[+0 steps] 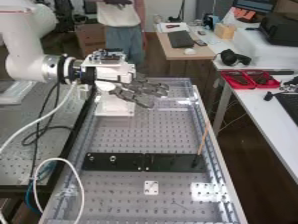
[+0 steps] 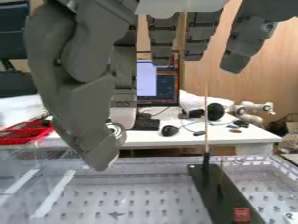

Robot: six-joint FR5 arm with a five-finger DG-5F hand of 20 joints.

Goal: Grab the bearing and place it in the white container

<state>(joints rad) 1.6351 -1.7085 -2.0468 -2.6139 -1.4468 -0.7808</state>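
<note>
High view, left to right: we count two round pieces (image 1: 113, 158) on one black strip (image 1: 176, 163) at lower centre, one white box (image 1: 114, 108) and one hand (image 1: 141, 91) above centre, one stick (image 1: 203, 138) centre right, two red trays (image 1: 237, 80) upper right. Wrist view, left of centre: our hand pinches one bearing (image 2: 118, 131) between thumb and finger.

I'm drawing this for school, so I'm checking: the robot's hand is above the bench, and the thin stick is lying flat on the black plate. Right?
Not quite: the thin stick stands up from the black plate, as the wrist view shows.
</note>
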